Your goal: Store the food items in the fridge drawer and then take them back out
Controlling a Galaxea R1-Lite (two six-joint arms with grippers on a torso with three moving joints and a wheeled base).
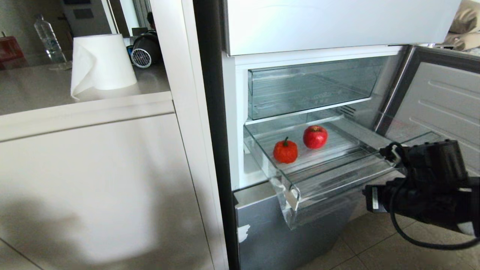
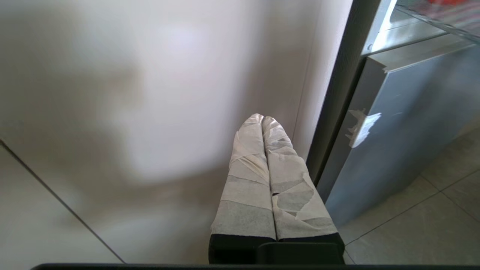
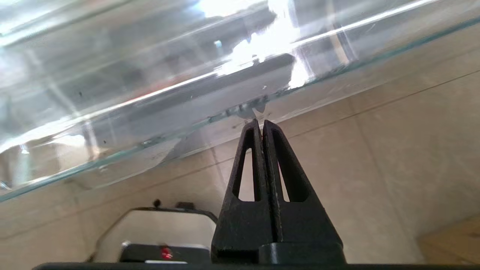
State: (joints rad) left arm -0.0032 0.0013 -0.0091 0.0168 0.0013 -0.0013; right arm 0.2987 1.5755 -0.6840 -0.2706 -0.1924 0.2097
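The fridge drawer (image 1: 339,183), clear and shallow with white tape at its front left corner, stands pulled out of the fridge. Two food items lie in it: a red pepper-like one (image 1: 285,150) nearer the front and a glossy red apple (image 1: 315,136) behind it. My right arm (image 1: 427,187) hangs low to the right of the drawer's front. In the right wrist view the right gripper (image 3: 261,122) is shut and empty, its tips just under the drawer's clear front lip (image 3: 180,97). The left gripper (image 2: 261,118), with white-taped fingers (image 2: 247,168), is shut and empty, facing the cabinet side.
A deeper clear drawer (image 1: 311,86) sits above the open one. The fridge door (image 1: 442,101) stands open at the right. The grey lower fridge front (image 1: 270,232) is below. A paper towel roll (image 1: 101,62) and water bottle (image 1: 48,37) stand on the counter at left. Tiled floor (image 1: 375,247) lies below.
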